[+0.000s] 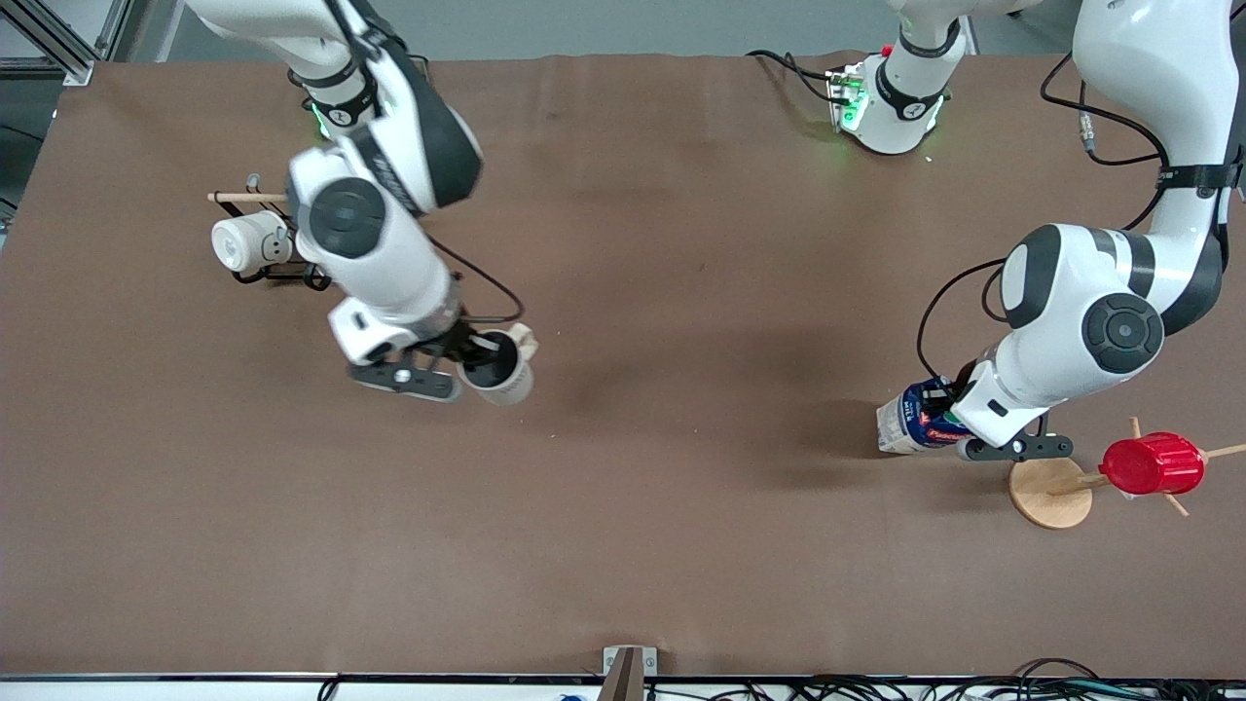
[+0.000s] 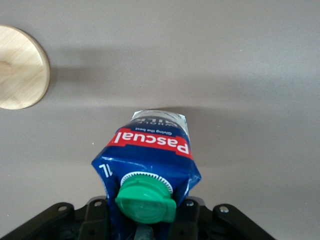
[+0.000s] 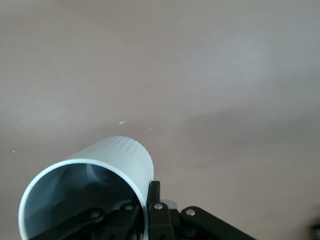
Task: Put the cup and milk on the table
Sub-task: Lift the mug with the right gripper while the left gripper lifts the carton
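The cream-beige cup [image 1: 498,373] hangs over the brown table [image 1: 681,292] toward the right arm's end, its grey inside facing up and its handle pointing away from the gripper. My right gripper [image 1: 479,352] is shut on its rim, one finger inside and one outside, as the right wrist view shows [image 3: 147,202] with the cup [image 3: 120,160]. The milk [image 1: 913,419] is held upright low over the table beside the wooden stand. My left gripper [image 1: 952,417] is shut on its blue top by the green cap [image 2: 146,202]; the left wrist view shows the gripper [image 2: 145,222].
A red ribbed cup [image 1: 1153,463] hangs on a wooden stand with a round base [image 1: 1049,494], close to the milk at the left arm's end. A white mug [image 1: 243,241] sits on a black rack [image 1: 277,275] under the right arm. The stand's base shows in the left wrist view [image 2: 20,67].
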